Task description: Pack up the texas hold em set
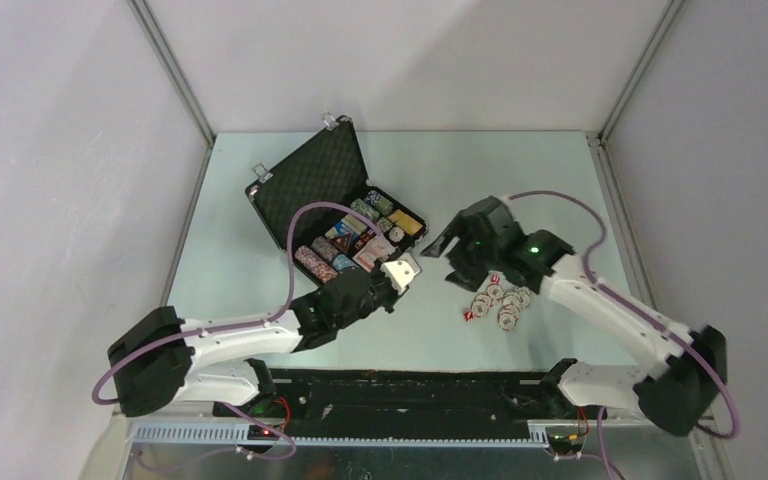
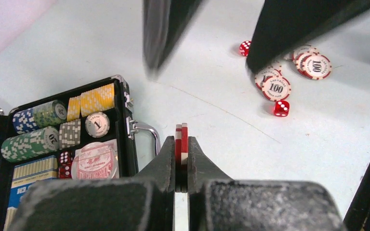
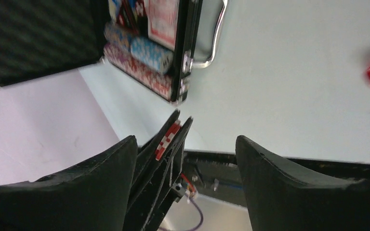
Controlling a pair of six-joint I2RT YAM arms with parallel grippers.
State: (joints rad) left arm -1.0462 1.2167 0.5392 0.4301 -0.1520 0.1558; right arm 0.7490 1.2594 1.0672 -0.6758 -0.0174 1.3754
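Though loose near the dice, chips with "100".

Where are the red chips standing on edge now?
Left wrist view: the red chips are clamped in the left pincer, over the table, just right of the case handle.

Pale table w/ open case, loose chips & red dice.

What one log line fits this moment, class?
left gripper: shut on red chips | right gripper: open | case: open | loose chips, dice: on table
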